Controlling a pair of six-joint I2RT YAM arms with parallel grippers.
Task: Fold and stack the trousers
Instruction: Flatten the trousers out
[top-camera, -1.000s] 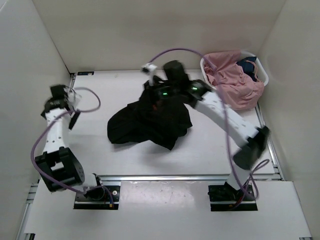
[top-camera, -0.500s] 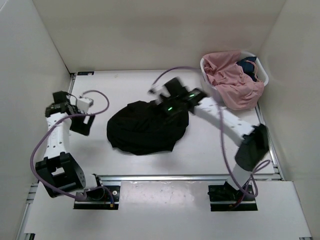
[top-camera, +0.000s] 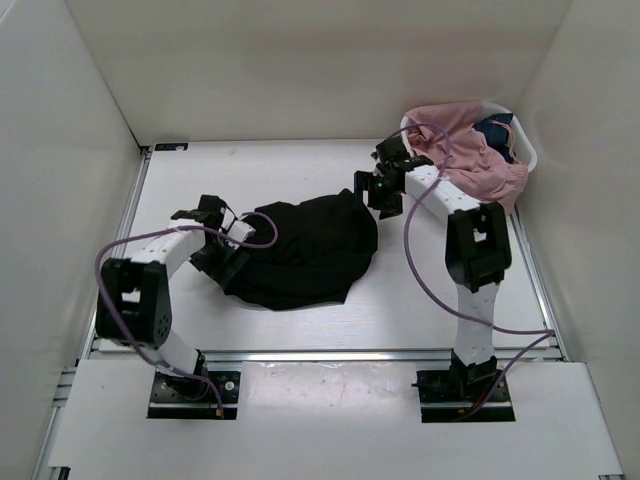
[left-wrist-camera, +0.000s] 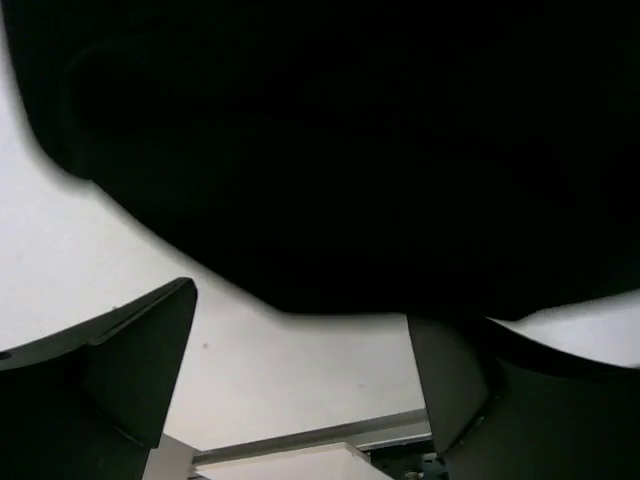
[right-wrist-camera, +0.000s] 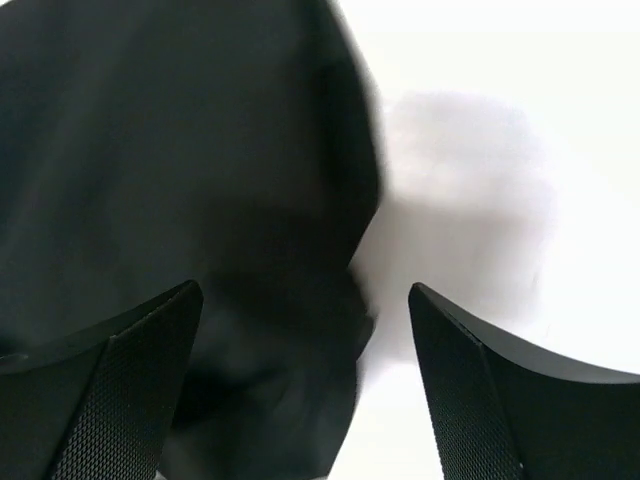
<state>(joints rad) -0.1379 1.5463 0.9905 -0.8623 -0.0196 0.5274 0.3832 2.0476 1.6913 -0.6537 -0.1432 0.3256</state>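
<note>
The left hand (top-camera: 220, 258) sits at the left edge of the trousers (top-camera: 300, 250), its fingers spread wide with nothing between them. In its wrist view the black cloth fills everything just ahead of the fingertips. The trousers lie in a crumpled heap on the bench (top-camera: 200, 170), not yet folded, broader from left to right than from near to far, with no leg or waistband that can be told apart. The right hand (top-camera: 385, 190) hangs at the far right corner of the trousers, also spread and pinching nothing, with the cloth's edge running below and to the left of its fingers. Both hands are at the heap; the left looks slightly closer, so the heap's long axis runs roughly between them.
</note>
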